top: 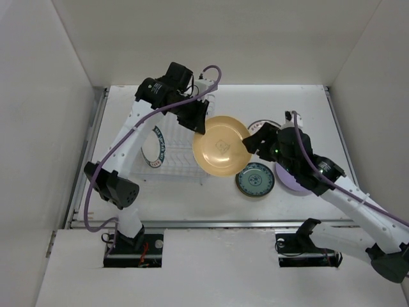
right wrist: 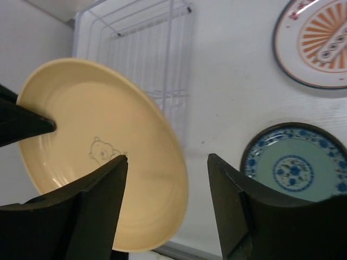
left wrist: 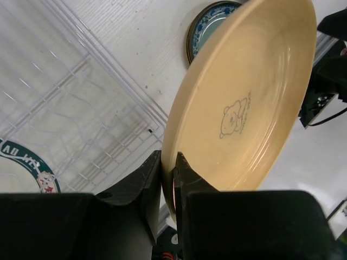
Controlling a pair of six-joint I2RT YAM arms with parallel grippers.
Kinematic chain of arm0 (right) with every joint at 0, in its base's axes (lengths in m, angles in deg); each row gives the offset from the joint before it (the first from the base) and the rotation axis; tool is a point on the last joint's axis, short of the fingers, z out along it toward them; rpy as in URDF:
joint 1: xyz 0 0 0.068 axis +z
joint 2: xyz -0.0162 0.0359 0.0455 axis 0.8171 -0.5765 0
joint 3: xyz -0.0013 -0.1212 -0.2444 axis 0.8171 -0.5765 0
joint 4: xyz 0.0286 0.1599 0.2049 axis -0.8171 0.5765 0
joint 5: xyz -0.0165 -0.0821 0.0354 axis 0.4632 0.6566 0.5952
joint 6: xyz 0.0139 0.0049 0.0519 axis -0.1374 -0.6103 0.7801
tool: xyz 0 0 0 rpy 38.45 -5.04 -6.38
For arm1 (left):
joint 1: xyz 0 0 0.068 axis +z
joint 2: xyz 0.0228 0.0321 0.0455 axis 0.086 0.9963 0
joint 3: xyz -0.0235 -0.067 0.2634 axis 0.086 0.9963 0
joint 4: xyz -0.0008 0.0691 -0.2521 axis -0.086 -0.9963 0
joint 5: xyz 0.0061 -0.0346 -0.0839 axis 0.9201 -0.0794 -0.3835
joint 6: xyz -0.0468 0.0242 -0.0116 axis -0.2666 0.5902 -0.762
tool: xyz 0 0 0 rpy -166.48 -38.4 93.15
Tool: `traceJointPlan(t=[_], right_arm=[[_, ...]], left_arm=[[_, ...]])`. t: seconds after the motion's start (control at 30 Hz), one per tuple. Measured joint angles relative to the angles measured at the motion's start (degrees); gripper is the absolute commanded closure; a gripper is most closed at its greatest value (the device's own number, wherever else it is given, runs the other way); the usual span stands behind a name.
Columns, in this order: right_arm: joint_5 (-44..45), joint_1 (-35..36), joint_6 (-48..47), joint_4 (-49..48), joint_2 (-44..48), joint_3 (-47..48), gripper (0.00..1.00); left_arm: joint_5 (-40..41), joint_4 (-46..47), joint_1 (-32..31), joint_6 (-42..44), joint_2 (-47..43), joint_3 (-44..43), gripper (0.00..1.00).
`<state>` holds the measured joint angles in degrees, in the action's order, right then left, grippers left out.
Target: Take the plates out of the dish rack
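My left gripper (top: 200,126) is shut on the rim of the pale yellow plate (top: 222,146) and holds it tilted above the table, just right of the dish rack (top: 181,155). The left wrist view shows both fingers (left wrist: 146,179) pinching the yellow plate (left wrist: 249,97). My right gripper (top: 248,144) is open at the plate's right edge. In the right wrist view the yellow plate's (right wrist: 92,135) rim lies between the spread fingers (right wrist: 103,189), apparently untouched. A white plate with a green rim (top: 153,146) stands in the rack.
A teal patterned plate (top: 255,180) lies flat right of the rack. A lavender plate (top: 293,184) lies mostly under my right arm. A white plate with red marks (right wrist: 317,40) lies behind them. White walls enclose the table on three sides.
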<state>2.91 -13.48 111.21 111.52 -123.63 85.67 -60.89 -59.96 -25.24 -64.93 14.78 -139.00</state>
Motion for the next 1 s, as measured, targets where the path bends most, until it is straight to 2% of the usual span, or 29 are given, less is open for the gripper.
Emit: traceJointPlan(t=[0.13,0.33,0.47,0.5,0.57,0.63,0.7,0.73,0.77,0.8,0.83,1.0], right_arm=[[3.69,-0.39,-1.38,7.06,-1.03,3.80,0.30],[2.05,-0.39,-3.50,8.31,-4.44,2.84,0.30],[-0.79,-0.50,-3.85,5.25,-6.47,-0.15,0.60],[-1.64,-0.48,-3.91,4.00,-7.02,-0.35,0.81],[-3.02,-0.48,-4.24,1.95,-7.54,-0.48,1.00],[-4.00,-0.52,-3.98,0.87,-6.75,-0.90,1.00],[-4.66,-0.55,-3.96,0.00,-5.42,-1.22,1.00],[-4.59,-0.63,-4.00,-0.17,-4.76,-1.51,1.00],[-3.87,-0.90,-3.85,-0.11,-4.13,-1.95,1.00],[-3.02,-1.38,-3.45,0.35,-3.72,-2.34,1.00],[-1.81,-2.19,-3.10,1.25,-3.54,-2.62,1.00],[4.07,-8.85,2.29,8.13,-3.13,-4.81,1.00]], left_arm=[[0.50,-0.39,0.04,0.35,-0.42,1.86,1.00],[0.33,-0.31,0.17,0.39,-1.07,2.10,1.00],[0.15,-0.39,0.17,0.61,-1.68,2.12,1.00],[0.17,-0.37,0.17,0.81,-1.68,2.16,1.00],[0.74,-0.15,0.17,1.22,-1.68,2.45,1.00],[2.27,0.07,0.59,1.95,-1.68,2.80,1.00],[2.99,0.42,0.94,1.68,-1.68,2.93,0.76],[3.37,0.85,0.87,1.46,-1.75,2.93,0.58],[4.50,1.11,0.63,1.09,-1.95,2.93,0.37],[6.16,1.29,0.48,0.48,-2.16,2.93,0.04],[8.15,1.44,0.24,0.20,-2.25,2.86,0.00],[23.74,1.44,-0.07,-3.37,-2.12,0.63,0.00]])
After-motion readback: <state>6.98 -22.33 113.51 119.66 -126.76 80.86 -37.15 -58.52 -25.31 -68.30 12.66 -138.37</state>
